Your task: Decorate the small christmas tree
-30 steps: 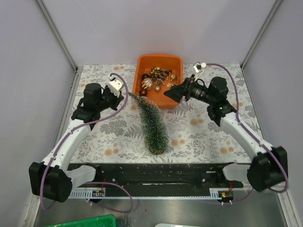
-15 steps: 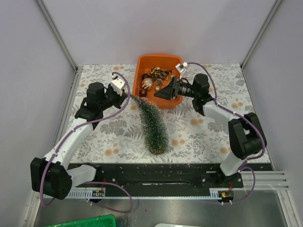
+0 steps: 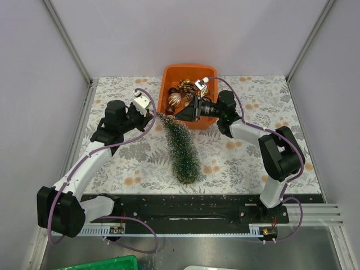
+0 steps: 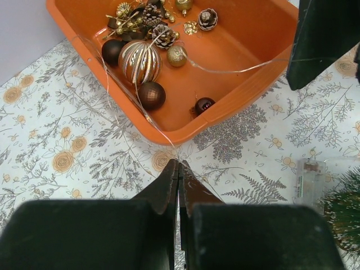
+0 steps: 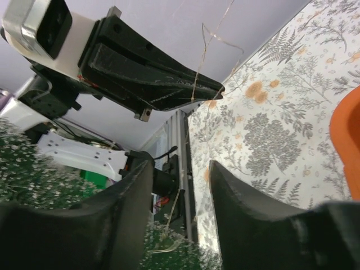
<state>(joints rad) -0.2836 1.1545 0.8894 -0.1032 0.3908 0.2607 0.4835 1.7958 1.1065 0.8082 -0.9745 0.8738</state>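
Tree: the small christmas tree [image 3: 181, 147] stands upright on the worktop [image 3: 242, 163], its tip by the orange tray [image 3: 208, 72].
Left gripper [image 4: 179, 164]: closed, pinching a thin light wire [image 4: 152, 121] that trails from the tray, probably to draw it out.
Right gripper [image 3: 183, 114]: parted and empty beside the tree tip, likely ready to take the wire.
Change: the right arm has swung left from beyond the tray, and the tree has not moved.
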